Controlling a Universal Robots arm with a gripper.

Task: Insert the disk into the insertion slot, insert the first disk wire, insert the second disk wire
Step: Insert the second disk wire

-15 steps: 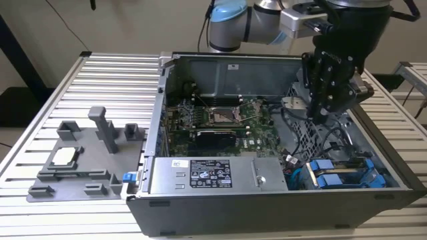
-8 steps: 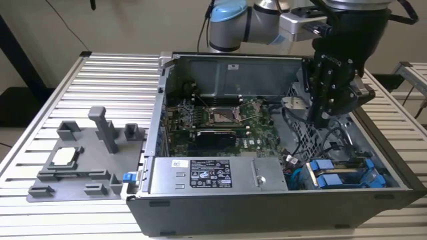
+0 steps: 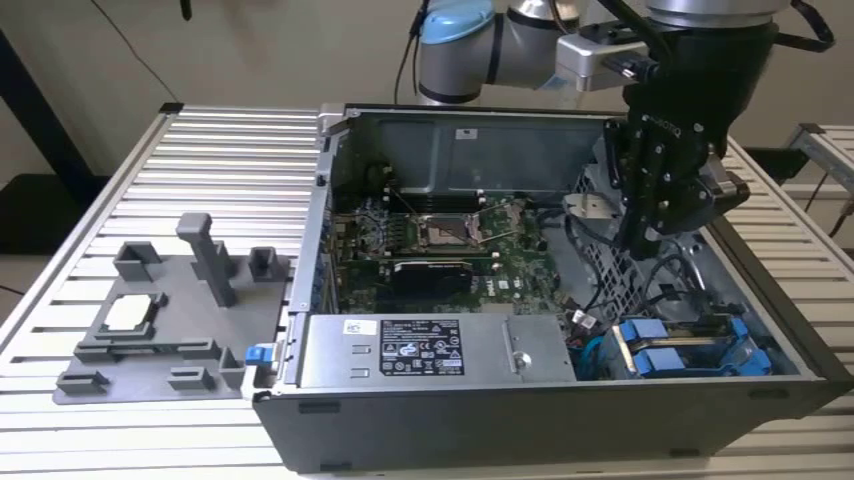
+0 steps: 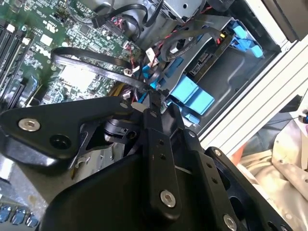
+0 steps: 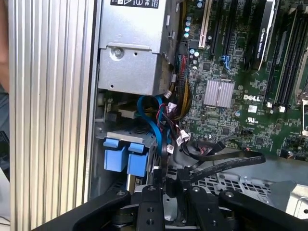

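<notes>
Between the tips of the pincer [image 5: 171, 177] in the first wrist view sits the dark plug end of a black flat wire [image 5: 226, 161]. The fingers are still slightly open around it, not yet clamped. The wire trails away from the tips in a loose bow over the perforated metal panel. Taking it by the plug and not by the ribbon makes sense, I judge: the stiff end is the part that has to be steered into a socket, and the slack behind it can follow freely.

Just beyond the tips, and lower in the case, is the disk [image 5: 115, 161], its blue caddy tabs standing side by side in the insertion slot [image 5: 126, 137]. It appears seated already, so the work in hand is one of the wires, though I cannot tell which of the two.

In the exterior view the arm [image 3: 707, 60] reaches down into the open computer case [image 3: 534, 420] on the exterior view's right. The pincer hangs above the cage, and the disk is nearer the camera than the tips. Next outward from the disk lies the grey power-supply box [image 3: 441, 350], and farther from the pincer the green motherboard [image 3: 427, 240] covers the case floor. Well apart, outside the case on the slatted table [image 3: 227, 150], rests a grey fixture tray [image 3: 174, 340].
</notes>
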